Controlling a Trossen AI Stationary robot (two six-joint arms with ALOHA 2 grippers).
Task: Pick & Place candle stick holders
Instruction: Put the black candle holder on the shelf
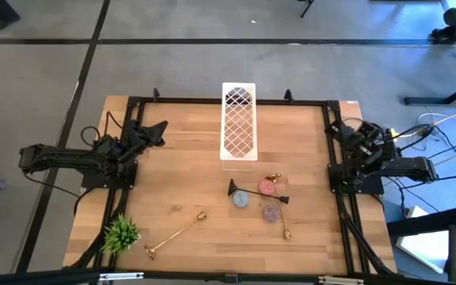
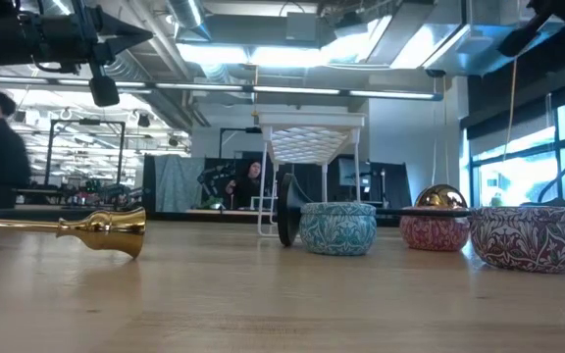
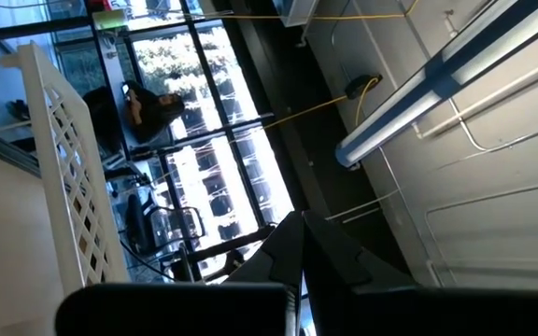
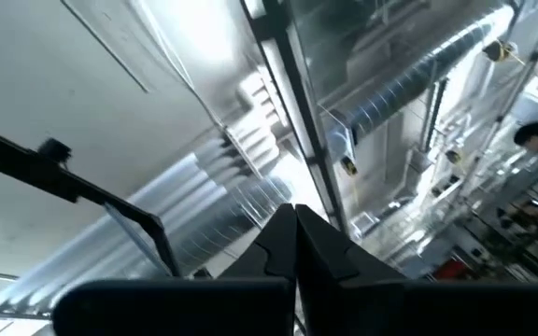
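One gold candle stick holder [image 1: 176,235] lies on its side at the table's near left; the low view shows its flared cup end. A black holder [image 1: 256,193] lies among three tins, and its base [image 2: 284,210] stands on edge. One more gold holder lies from the red tin [image 1: 274,178] toward the near edge [image 1: 286,226]. My left gripper [image 1: 161,126] [image 3: 295,224] is shut and empty, raised over the far left. My right gripper [image 1: 343,129] [image 4: 293,213] is shut and empty, raised over the far right.
A white lattice rack [image 1: 238,123] stands at the far middle. A blue tin [image 1: 241,199], a red tin [image 1: 267,187] and a maroon tin [image 1: 271,212] sit right of centre. A green plant tuft [image 1: 121,233] sits at the near left corner. People show in the room behind.
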